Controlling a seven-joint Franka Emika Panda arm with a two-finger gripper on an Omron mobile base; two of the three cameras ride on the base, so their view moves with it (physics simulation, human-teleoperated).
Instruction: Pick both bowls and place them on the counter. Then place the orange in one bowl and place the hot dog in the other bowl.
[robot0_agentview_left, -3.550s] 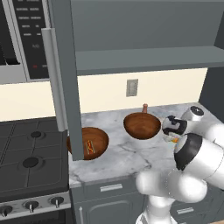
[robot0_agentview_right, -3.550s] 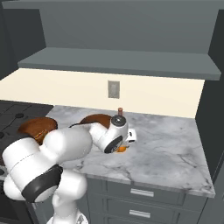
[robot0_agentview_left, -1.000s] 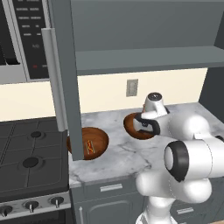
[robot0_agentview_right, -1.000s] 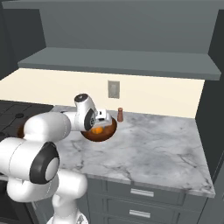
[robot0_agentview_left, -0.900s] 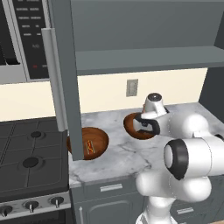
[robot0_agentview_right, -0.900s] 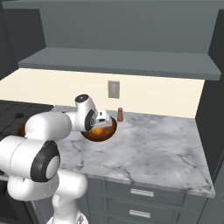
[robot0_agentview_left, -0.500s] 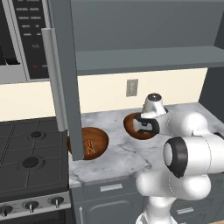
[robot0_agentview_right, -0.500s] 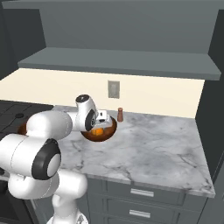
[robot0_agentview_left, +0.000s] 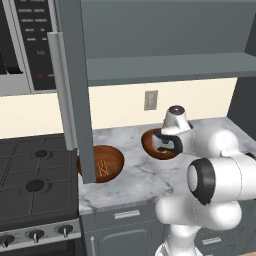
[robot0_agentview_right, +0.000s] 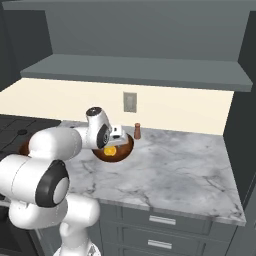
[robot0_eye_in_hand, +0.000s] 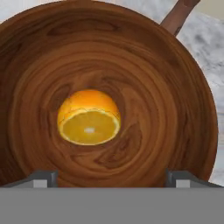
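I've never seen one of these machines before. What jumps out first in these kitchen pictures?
The big white arm fills the foreground, bent over the marble counter. Its fingers stand wide apart above a glossy wooden bowl with a bright cut orange lying loose at the bottom. A second wooden bowl sits nearer the black stovetop, with a hot dog inside.

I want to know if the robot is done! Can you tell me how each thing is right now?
orange: lying in the bottom of the right bowl, let go
right bowl: upright on the counter, holding the orange
left bowl: upright on the counter, hot dog inside
hot dog: lying in the left bowl
claw: open, above the orange, holding nothing
shaker: standing upright behind the right bowl
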